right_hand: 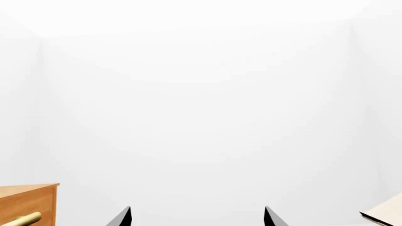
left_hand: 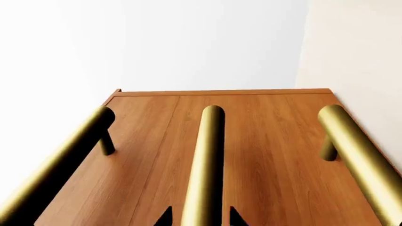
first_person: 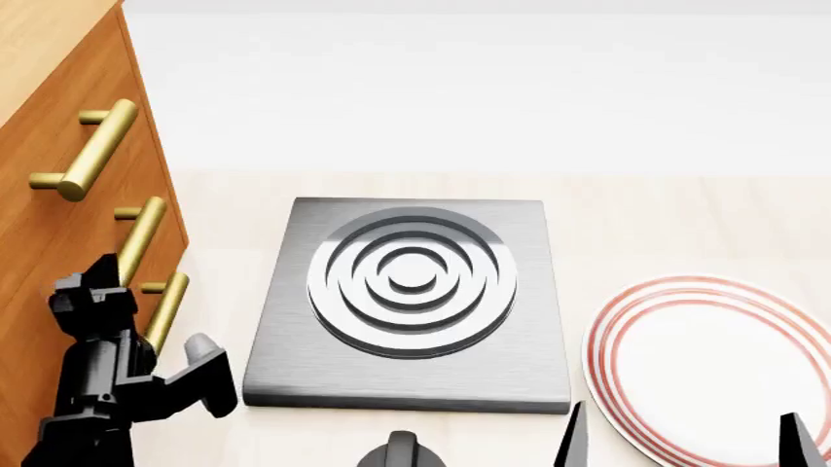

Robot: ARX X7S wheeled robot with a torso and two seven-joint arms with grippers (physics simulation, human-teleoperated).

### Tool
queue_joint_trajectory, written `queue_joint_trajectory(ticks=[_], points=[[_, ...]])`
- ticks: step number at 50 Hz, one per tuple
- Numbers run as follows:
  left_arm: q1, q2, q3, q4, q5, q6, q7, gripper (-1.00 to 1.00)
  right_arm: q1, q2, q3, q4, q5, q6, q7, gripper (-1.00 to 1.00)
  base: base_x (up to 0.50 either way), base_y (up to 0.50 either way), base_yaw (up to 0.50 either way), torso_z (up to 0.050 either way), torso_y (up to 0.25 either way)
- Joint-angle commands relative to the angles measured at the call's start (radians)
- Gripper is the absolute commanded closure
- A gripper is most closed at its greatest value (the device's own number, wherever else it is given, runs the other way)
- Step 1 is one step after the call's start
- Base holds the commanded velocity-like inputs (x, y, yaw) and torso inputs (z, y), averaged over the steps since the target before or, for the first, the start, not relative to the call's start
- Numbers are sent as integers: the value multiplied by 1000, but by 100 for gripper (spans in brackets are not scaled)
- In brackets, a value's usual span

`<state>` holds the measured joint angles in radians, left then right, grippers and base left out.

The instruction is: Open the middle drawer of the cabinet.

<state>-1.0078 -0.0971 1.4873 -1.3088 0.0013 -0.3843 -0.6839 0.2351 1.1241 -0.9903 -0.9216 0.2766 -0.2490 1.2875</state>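
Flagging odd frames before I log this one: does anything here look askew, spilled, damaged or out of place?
Nothing stands out. The cabinet front looks intact, its three brass handles parallel and drawers flush. The left gripper straddles the middle drawer's handle. The grey ringed slab and red-rimmed plate lie flat, with nothing spilled. The right gripper is open, holding nothing.

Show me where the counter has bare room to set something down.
Bare counter lies behind the burner plate and the plate, across the back. A narrower strip lies between those two. It is crowded by the cabinet, where the left gripper sits at the handles.
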Motion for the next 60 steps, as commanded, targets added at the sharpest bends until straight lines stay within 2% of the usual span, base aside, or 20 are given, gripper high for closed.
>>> queue_joint_trajectory(ticks=[1,11,38,60], points=[[0,0,1,0,0,-9,-11,100,-2,0,4,0,1,0,-1,-100,0,0,0,0,0],[-1,9,25,0,12,-12,-22,100,-4,-2,7,0,1,1,-2,-100,0,0,0,0,0],[-18,96,96,0,9,17,-23,100,-35,35,27,12,1,-67,17,-100,2,0,-2,0,0],[-34,97,89,101,22,-11,-1,100,-38,24,30,13,2,-64,4,-100,6,0,-3,0,1]])
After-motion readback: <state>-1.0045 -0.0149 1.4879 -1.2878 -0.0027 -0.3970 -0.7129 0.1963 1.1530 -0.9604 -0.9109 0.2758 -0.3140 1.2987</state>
